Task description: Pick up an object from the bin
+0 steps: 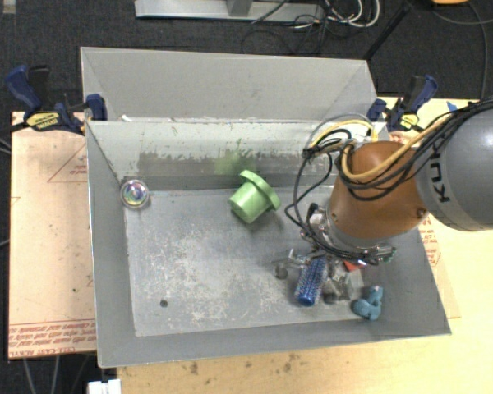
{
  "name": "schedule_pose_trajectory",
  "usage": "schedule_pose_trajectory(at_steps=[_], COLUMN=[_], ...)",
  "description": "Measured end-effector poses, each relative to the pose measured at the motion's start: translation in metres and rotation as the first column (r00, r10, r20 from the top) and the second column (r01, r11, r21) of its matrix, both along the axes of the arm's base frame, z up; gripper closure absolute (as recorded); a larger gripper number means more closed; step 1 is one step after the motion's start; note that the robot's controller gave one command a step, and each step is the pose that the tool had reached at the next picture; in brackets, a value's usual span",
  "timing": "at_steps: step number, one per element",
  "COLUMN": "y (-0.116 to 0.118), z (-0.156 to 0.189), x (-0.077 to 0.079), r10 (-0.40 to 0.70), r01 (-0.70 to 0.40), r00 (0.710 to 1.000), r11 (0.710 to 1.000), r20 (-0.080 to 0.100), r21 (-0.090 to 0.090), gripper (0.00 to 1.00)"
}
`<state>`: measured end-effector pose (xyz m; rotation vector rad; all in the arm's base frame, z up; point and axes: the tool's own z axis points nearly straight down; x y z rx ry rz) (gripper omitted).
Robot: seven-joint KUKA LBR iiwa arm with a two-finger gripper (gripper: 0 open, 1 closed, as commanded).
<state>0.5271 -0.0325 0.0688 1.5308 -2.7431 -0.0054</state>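
The grey metal bin [199,306] holds four loose things that can be counted. One light green cylinder with a flange [253,197] lies on its side near the upper middle of the floor. One small shiny ball [135,193] sits in the upper left corner, well apart from the rest. One dark blue bristly roller [311,281] lies at the lower right, and one small pale blue lump [368,302] lies near it, close to the lower right corner. The arm's orange cover [374,195] hangs over the right part of the bin. Below it the gripper [329,271] is low, just beside the blue roller's upper end; whether it is wide or narrow cannot be told, nor whether it touches the roller.
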Motion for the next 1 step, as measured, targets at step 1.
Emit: schedule_pose_trajectory(at_steps=[1], y=[0.0001], z=[-0.0005], x=[-0.0003], r10=[-0.001], r01=[0.001], r00=[1.0], r11=[1.0], r20=[-0.001], r21=[0.0], gripper=[1.0])
